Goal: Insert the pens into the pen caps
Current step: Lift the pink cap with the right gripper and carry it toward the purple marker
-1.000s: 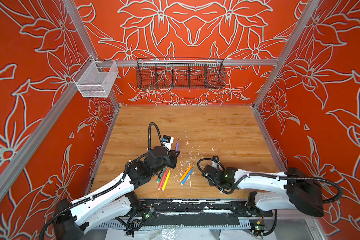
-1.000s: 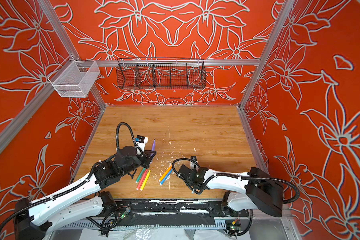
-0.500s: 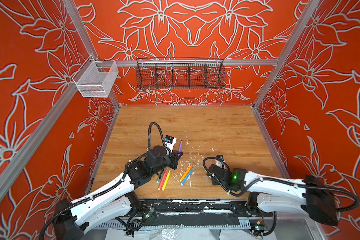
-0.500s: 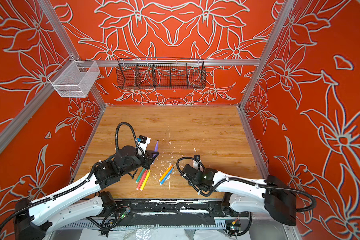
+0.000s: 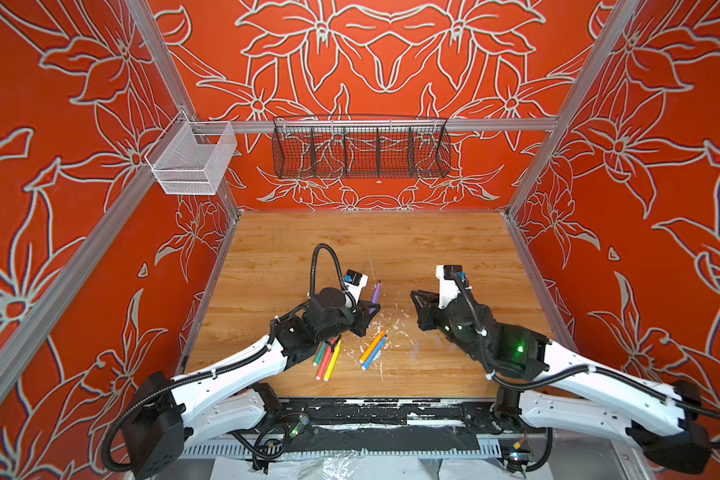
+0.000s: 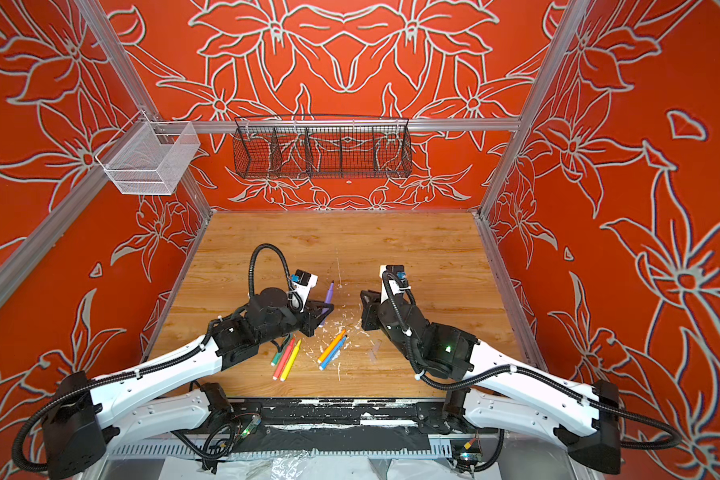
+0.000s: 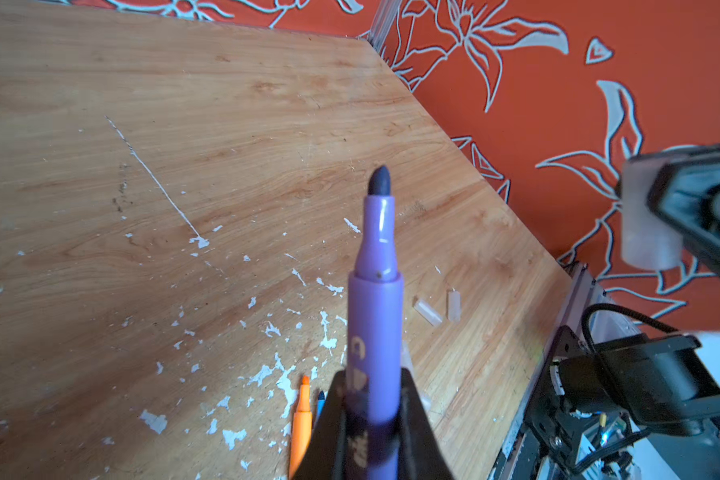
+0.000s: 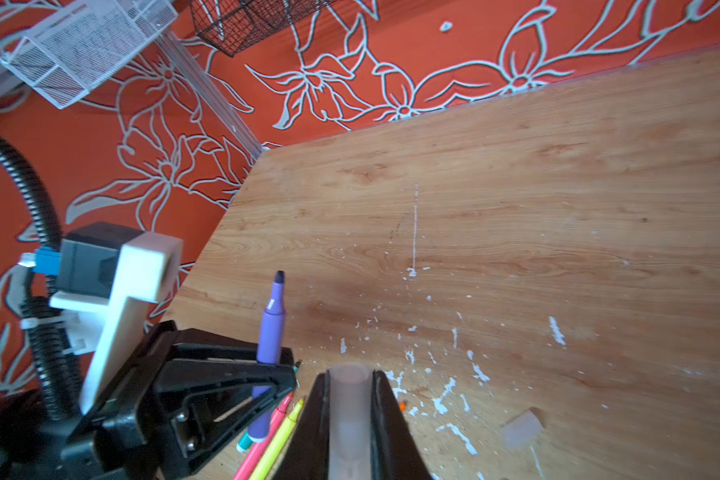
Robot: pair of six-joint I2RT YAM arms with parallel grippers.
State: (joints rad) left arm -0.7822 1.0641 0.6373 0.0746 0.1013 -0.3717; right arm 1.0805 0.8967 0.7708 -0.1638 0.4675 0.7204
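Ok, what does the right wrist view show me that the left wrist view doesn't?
Only the right wrist view: the pink pen and yellow pen lying on the table.
Only the left wrist view: two loose caps side by side, where the right wrist view catches just one blurred clear piece, and the blue pen tip.
Both: a clear cap clamped in the right gripper, plus the uncapped purple pen held in the left gripper, above the table.

Right hand (image 5: 417, 298) higher (with pen cap (image 8: 349, 411))
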